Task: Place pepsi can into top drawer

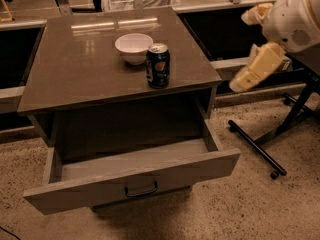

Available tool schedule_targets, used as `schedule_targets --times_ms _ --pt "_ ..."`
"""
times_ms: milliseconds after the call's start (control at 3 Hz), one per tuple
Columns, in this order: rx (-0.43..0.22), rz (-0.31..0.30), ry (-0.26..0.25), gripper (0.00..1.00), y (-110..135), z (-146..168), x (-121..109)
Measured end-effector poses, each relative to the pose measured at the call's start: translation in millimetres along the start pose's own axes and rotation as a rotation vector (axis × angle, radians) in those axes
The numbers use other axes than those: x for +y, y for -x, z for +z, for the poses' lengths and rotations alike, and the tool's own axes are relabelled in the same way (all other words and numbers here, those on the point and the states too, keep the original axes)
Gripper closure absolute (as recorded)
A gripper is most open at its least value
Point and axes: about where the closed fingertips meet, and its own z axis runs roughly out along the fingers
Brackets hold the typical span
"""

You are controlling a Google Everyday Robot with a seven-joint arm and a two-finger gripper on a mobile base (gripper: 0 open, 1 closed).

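The pepsi can, dark blue with a silver top, stands upright on the cabinet top, near its front edge and just right of the middle. The top drawer is pulled out below it, with a dark handle at the centre of its front panel, and nothing shows inside. My gripper, cream-coloured on a white arm, hangs in the air to the right of the cabinet, about level with the can and well apart from it. It holds nothing.
A white bowl sits just behind and left of the can, nearly touching it. A black metal stand with a floor bar lies on the speckled floor to the right of the drawer. Low shelving runs behind the cabinet.
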Motion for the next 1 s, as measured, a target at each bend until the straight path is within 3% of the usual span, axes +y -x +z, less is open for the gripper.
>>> schedule_targets --times_ms 333,667,1000 --pt "-0.296 0.063 0.023 0.0 55 53 -23" --pt "-0.513 0.073 0.111 0.0 121 89 -16" --pt "-0.626 0.069 0.218 0.0 185 145 4"
